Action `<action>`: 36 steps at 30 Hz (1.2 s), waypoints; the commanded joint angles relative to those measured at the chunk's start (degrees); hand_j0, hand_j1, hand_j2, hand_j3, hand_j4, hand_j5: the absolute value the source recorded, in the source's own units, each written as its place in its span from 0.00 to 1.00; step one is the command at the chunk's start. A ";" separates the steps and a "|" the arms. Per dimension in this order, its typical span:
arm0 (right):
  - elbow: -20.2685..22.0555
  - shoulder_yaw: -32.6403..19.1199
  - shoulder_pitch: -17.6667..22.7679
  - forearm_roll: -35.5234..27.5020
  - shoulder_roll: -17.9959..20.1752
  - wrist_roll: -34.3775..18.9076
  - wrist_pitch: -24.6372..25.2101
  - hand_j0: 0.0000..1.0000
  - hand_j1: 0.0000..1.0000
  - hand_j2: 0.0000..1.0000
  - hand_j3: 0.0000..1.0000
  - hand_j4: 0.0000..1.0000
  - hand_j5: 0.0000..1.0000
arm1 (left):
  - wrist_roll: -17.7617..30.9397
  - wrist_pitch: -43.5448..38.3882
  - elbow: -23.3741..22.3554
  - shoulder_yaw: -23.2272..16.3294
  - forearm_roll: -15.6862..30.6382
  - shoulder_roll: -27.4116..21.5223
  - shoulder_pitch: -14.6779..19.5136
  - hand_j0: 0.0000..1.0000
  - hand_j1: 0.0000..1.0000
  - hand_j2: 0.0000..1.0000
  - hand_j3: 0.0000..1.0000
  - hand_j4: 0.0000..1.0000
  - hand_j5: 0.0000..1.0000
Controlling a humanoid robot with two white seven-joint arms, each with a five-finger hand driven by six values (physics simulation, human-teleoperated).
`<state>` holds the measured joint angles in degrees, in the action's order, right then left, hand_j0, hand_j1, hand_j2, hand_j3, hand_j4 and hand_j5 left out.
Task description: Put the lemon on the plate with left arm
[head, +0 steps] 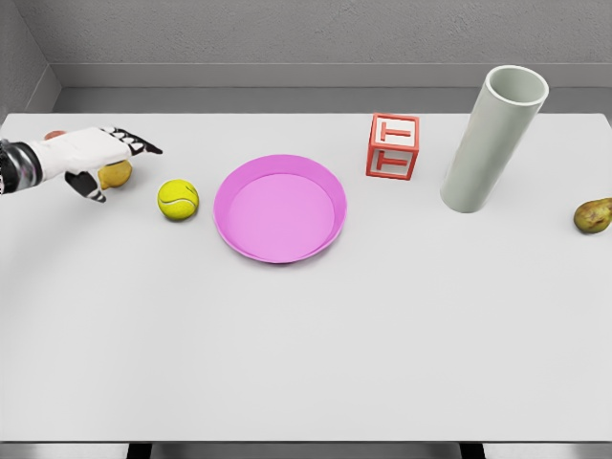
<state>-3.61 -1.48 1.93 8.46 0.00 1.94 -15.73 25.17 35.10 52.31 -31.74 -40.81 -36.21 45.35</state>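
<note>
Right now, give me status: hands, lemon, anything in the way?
Left hand over lemon, fingers spread, no grasp. Right arm out of view. Lemon on table, left of plate. Tennis ball sits between lemon and plate.

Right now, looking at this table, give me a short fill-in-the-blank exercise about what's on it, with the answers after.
1. The plate in the middle of the table is coloured ____.
2. The ball lying between the left hand and the plate is a ____ ball.
3. The red letter block stands between the plate and the tall grey ____.
4. The lemon lies partly hidden under the ____ hand.

Missing words: pink; tennis; tube; left
</note>
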 commanded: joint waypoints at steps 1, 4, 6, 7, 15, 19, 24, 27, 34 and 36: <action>0.01 -0.01 0.00 -0.02 0.00 -0.01 0.00 1.00 1.00 1.00 1.00 1.00 1.00 | -0.12 -0.10 -2.83 0.10 -0.14 0.97 0.18 1.00 1.00 1.00 1.00 1.00 1.00; 0.01 -0.01 0.00 -0.02 0.00 -0.01 0.00 1.00 1.00 1.00 1.00 1.00 1.00 | -0.03 -0.10 -5.38 0.01 -0.41 2.20 1.14 1.00 1.00 1.00 1.00 1.00 1.00; 0.01 -0.01 0.00 -0.02 0.00 -0.01 0.00 1.00 1.00 1.00 1.00 1.00 1.00 | -0.03 -0.10 -6.79 0.01 -1.55 2.81 1.85 1.00 1.00 1.00 1.00 1.00 1.00; 0.01 -0.01 0.00 -0.02 0.00 -0.01 0.00 1.00 1.00 1.00 1.00 1.00 1.00 | -0.03 -0.10 -7.05 0.01 -1.99 3.08 1.85 1.00 1.00 1.00 1.00 1.00 1.00; 0.01 -0.01 0.00 -0.02 0.00 -0.01 0.00 1.00 1.00 1.00 1.00 1.00 1.00 | -0.12 -0.10 -8.90 0.01 -2.34 3.52 2.73 1.00 1.00 1.00 1.00 1.00 1.00; 0.01 -0.01 0.00 -0.02 0.00 -0.01 0.00 1.00 1.00 1.00 1.00 1.00 1.00 | -0.12 -0.10 -8.81 0.01 -2.43 3.52 3.08 1.00 1.00 1.00 1.00 1.00 1.00; 0.01 -0.01 0.00 -0.02 0.00 -0.01 0.00 1.00 1.00 1.00 1.00 1.00 1.00 | -0.12 -0.10 -8.63 0.10 -3.84 3.52 3.69 1.00 1.00 1.00 1.00 1.00 1.00; 0.01 -0.01 0.00 -0.02 0.00 -0.01 0.00 1.00 1.00 1.00 1.00 1.00 1.00 | -0.12 -0.10 -8.90 0.01 -4.80 3.43 3.78 1.00 1.00 1.00 1.00 1.00 1.00; 0.01 -0.01 0.00 -0.02 0.00 -0.01 0.00 1.00 1.00 1.00 1.00 1.00 1.00 | -0.21 -0.10 -9.42 0.19 -4.98 3.52 3.96 1.00 1.00 1.00 1.00 1.00 1.00; 0.01 -0.01 0.00 -0.02 0.00 -0.01 0.00 1.00 1.00 1.00 1.00 1.00 1.00 | -0.21 -0.10 -9.77 0.19 -4.98 3.61 3.96 1.00 1.00 1.00 1.00 1.00 1.00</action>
<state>-3.61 -1.48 1.93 8.46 0.00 1.94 -15.73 24.99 35.12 42.82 -31.70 -46.01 -32.66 49.39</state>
